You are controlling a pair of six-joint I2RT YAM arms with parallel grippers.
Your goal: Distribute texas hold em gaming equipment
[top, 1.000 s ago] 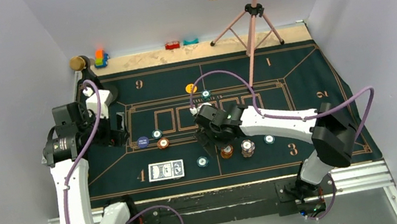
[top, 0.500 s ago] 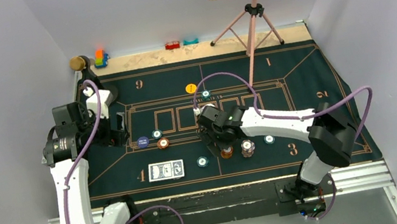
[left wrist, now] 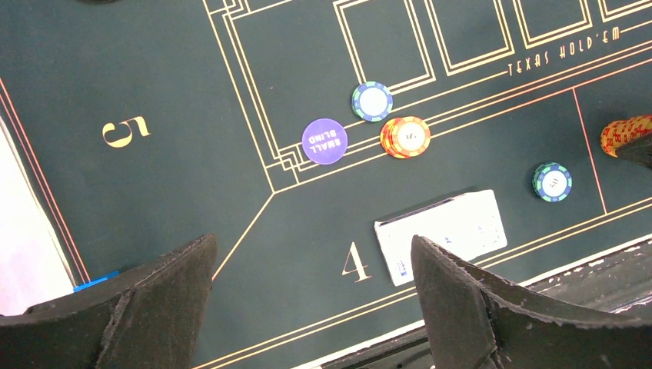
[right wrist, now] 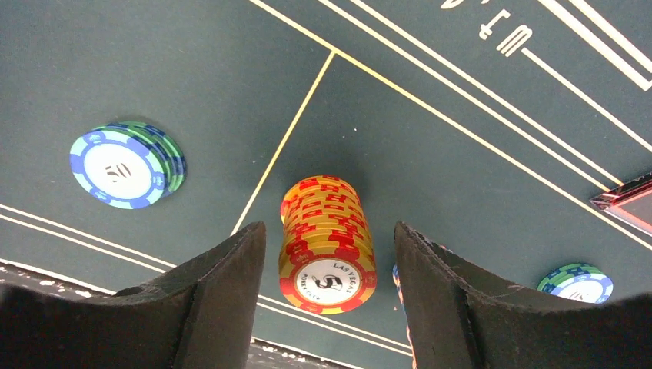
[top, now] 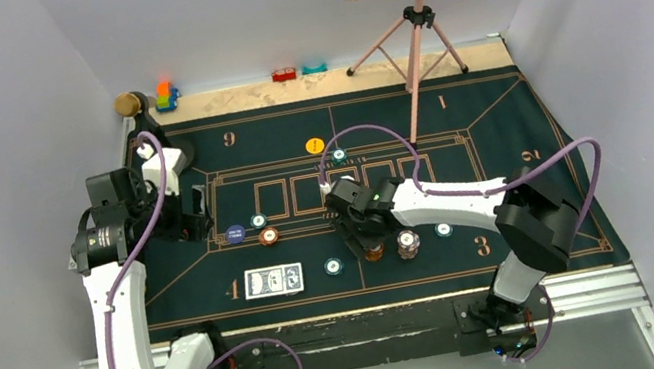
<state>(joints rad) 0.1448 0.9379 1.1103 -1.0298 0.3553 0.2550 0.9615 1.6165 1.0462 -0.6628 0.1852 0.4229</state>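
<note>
**Right gripper** (right wrist: 329, 227): the jaws stand apart, one finger on each side of the tall orange chip stack (right wrist: 327, 246). A thin strip of felt shows on both sides, so nothing is clamped.
- The stack stands upright on the felt mat (top: 493, 114), just right of the gold centre line in the near row.
- The wrist is turned downward. The forearm lies low and reaches leftward from a folded elbow above the near right corner.

**Around that stack:**
- A low teal stack (right wrist: 127, 165) sits to the left, across the line.
- A pale chip stack (top: 407, 244) sits just to the right, largely hidden behind a finger in the wrist view.
- A short teal stack (right wrist: 577, 282) lies further right.

**Left gripper** (left wrist: 311, 242): the jaws are wide apart and hold nothing. They hang above the mat's left side, near the numerals 5 and 4.
- The arm rises from the near left base to a high elbow at the left.
- The wrist is angled in toward the mat.

**Below the left gripper:**
- A card deck (left wrist: 442, 234) lies flat beside the numeral 4.
- A purple small-blind button (left wrist: 324, 141), a blue-rimmed chip (left wrist: 372, 101) and a short orange stack (left wrist: 405, 136) are grouped close together.

**Far side of the mat, near the centre:** a yellow button (top: 315, 145) with a far teal chip (top: 338, 155) just beside it.

**Far edge of the surface** (top: 236, 94): toy blocks (top: 166, 96).
</note>
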